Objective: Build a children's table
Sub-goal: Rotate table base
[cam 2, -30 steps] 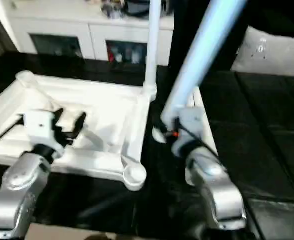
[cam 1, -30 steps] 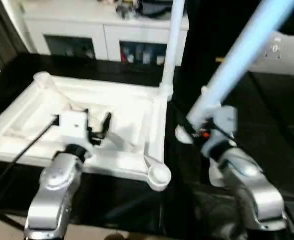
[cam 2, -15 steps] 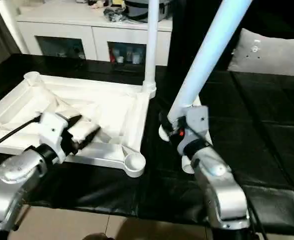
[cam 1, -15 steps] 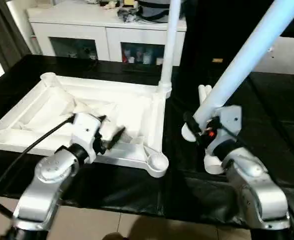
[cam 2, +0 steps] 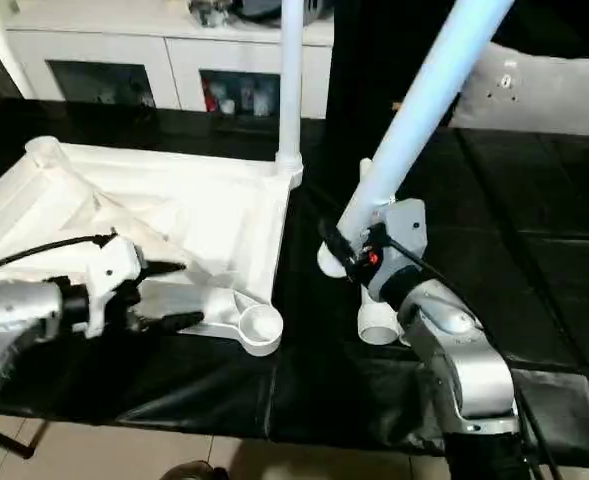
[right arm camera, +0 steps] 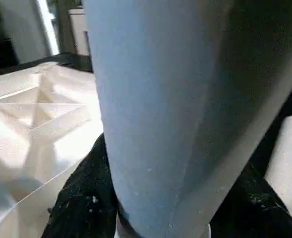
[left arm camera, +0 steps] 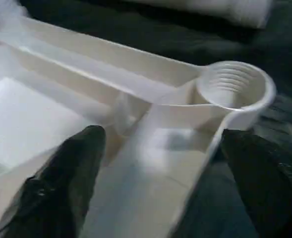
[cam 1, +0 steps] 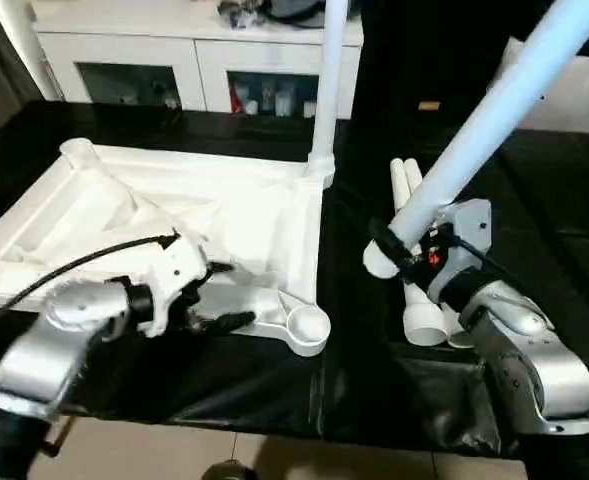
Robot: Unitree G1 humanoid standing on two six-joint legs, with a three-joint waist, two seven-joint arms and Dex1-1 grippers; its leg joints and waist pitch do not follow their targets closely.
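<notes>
The children's table top [cam 1: 174, 210] lies upside down on the black table, ribbed underside up. One white leg [cam 1: 324, 80] stands upright in its far right corner socket. My left gripper [cam 1: 226, 295] is open, its fingers straddling the near rim beside the empty near right socket [cam 1: 307, 328]. The left wrist view shows that gripper [left arm camera: 160, 136] with the rim running between its fingers [left arm camera: 61, 188] and the threaded socket [left arm camera: 232, 89] beyond. My right gripper [cam 1: 399, 250] is shut on a tilted leg [cam 1: 494, 110], which slants up to the right. Two more legs [cam 1: 414, 290] lie beside it.
A white cabinet [cam 1: 174, 60] with glass doors stands behind the black table [cam 1: 554, 200]. A pale cushion [cam 2: 544, 90] rests at the back right. The table's front edge runs just below my forearms, with tiled floor beneath.
My left gripper has swung from over the ribbed underside down to the near rim and opened wider. The right gripper still holds its leg. The camera has shifted.
</notes>
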